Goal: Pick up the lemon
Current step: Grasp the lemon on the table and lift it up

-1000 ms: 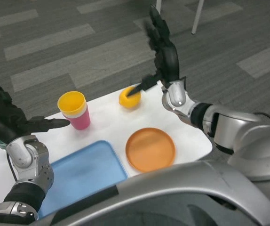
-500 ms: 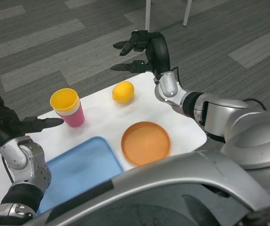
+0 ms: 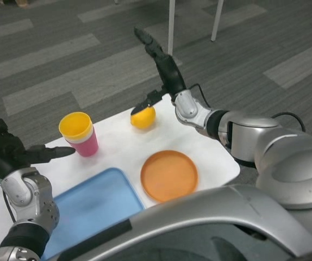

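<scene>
Starting at the fingers, we see those of the right hand [image 3: 164, 70] spread straight, pointing toward the upper left of the frame, grasping nothing; its thumb reaches down and touches the top of the lemon [image 3: 143, 117]. The lemon sits on the white table [image 3: 118, 144] near its far edge, just above the centre of the frame. At the left edge, the left hand [image 3: 6, 152] hovers with fingers released, one pointing right toward the pink cup [image 3: 84, 142], which carries a yellow cup [image 3: 76, 126] nested in its top. Below the lemon we find an orange plate [image 3: 169, 175] lying flat, and to its left, in the lower left, a blue tray [image 3: 96, 206]. Grey carpet [image 3: 63, 60] fills the upper frame.
</scene>
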`<state>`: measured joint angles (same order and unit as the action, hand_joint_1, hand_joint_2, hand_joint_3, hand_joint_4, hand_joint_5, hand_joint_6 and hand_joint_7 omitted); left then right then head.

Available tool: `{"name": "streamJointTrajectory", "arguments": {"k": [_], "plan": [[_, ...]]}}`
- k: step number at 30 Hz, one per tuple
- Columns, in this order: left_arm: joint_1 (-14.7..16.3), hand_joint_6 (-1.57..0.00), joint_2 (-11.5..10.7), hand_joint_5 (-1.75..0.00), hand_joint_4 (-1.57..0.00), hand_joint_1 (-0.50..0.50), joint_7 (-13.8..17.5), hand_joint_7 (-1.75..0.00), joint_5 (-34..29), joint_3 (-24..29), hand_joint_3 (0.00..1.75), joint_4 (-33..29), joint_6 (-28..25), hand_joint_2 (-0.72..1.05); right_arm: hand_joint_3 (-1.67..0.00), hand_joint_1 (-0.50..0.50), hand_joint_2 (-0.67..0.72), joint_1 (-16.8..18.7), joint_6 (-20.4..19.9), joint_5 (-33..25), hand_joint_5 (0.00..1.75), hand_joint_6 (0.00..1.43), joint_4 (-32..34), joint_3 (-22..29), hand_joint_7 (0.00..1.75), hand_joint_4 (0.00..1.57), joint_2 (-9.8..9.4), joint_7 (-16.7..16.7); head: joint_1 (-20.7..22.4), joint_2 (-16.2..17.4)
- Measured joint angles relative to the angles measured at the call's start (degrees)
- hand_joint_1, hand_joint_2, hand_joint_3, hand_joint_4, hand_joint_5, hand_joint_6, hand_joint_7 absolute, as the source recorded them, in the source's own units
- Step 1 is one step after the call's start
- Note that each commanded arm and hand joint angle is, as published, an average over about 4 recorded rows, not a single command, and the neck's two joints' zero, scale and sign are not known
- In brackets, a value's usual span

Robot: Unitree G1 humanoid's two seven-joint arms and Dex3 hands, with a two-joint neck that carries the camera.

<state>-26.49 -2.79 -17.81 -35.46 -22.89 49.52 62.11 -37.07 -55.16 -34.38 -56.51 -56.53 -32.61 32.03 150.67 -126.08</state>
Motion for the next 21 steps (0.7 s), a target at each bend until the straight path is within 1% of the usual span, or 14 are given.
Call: {"name": "streamJointTrajectory", "arguments": {"k": [2, 5, 6, 9, 12, 14, 17, 19, 21], "plan": [[0.00, -0.03, 0.03, 0.00, 0.00, -0.50, 0.02, -0.07, -0.01, -0.05, 0.09, 0.28, -0.01, -0.72, -0.06, -0.15, -0.03, -1.85, 2.73, -0.14, 0.00, 0.00, -2.38, -2.61, 0.00, 0.00, 0.11, -4.04, -0.19, -0.25], [-0.03, -0.03, 0.11, 0.00, 0.00, -0.50, 0.07, -0.07, -0.01, -0.09, 0.09, 0.79, -0.05, -0.72, -0.06, -0.17, -0.03, -4.66, 4.30, -0.28, 0.00, 0.00, -5.48, -6.20, 0.00, 0.00, 0.21, -6.98, -0.78, -0.68], [-0.05, -0.03, 0.14, 0.00, 0.00, -0.50, 0.10, -0.07, -0.02, -0.13, 0.09, 1.05, -0.05, -0.72, -0.08, -0.17, -0.03, -5.65, 4.51, -0.35, 0.00, 0.00, -6.63, -7.63, 0.00, 0.00, 0.28, -7.54, -0.87, -0.74], [-0.10, -0.01, 0.27, 0.00, 0.00, -0.50, 0.24, -0.07, -0.02, -0.37, 0.09, 1.74, -0.07, -0.72, -0.06, -0.15, -0.05, -8.34, 5.00, -0.52, 0.00, 0.00, -10.04, -12.69, 0.00, 0.00, 0.53, -8.88, -0.93, -0.77], [-0.14, -0.02, 0.39, 0.00, 0.00, -0.50, 0.43, -0.07, -0.03, -0.76, 0.09, 1.92, -0.09, -0.72, -0.04, -0.17, -0.10, -9.99, 5.31, -0.61, 0.00, 0.00, -12.12, -16.80, 0.00, 0.00, 0.80, -9.62, -1.20, -0.79], [-0.21, -0.01, 0.47, 0.00, 0.00, -0.50, 0.57, -0.07, -0.03, -1.26, 0.09, 1.94, -0.10, -0.72, -0.04, -0.17, -0.10, -11.17, 5.67, -0.67, 0.00, 0.00, -14.07, -20.70, 0.00, 0.00, 1.26, -10.13, -1.50, -0.79], [-0.25, -0.01, 0.54, 0.00, 0.00, -0.50, 0.72, -0.07, -0.03, -2.00, 0.09, 1.92, -0.11, -0.72, -0.06, -0.17, -0.10, -12.24, 6.15, -0.62, 0.00, 0.00, -16.79, -25.67, 0.00, 0.00, 2.13, -10.98, -1.50, -0.52], [-0.23, -0.01, 0.55, 0.00, 0.00, -0.50, 0.76, -0.07, -0.03, -2.31, 0.09, 1.91, -0.12, -0.72, -0.08, -0.17, -0.10, -12.49, 6.51, -0.58, 0.00, 0.00, -18.56, -28.27, 0.00, 0.00, 2.86, -11.85, -1.47, -0.26], [-0.21, 0.00, 0.56, 0.00, 0.00, -0.50, 0.83, -0.07, -0.03, -2.51, 0.09, 1.90, -0.12, -0.72, -0.08, -0.17, -0.10, -12.55, 6.79, -0.52, 0.00, 0.00, -19.88, -29.81, 0.00, 0.00, 3.48, -12.79, -1.42, 0.05]]}}
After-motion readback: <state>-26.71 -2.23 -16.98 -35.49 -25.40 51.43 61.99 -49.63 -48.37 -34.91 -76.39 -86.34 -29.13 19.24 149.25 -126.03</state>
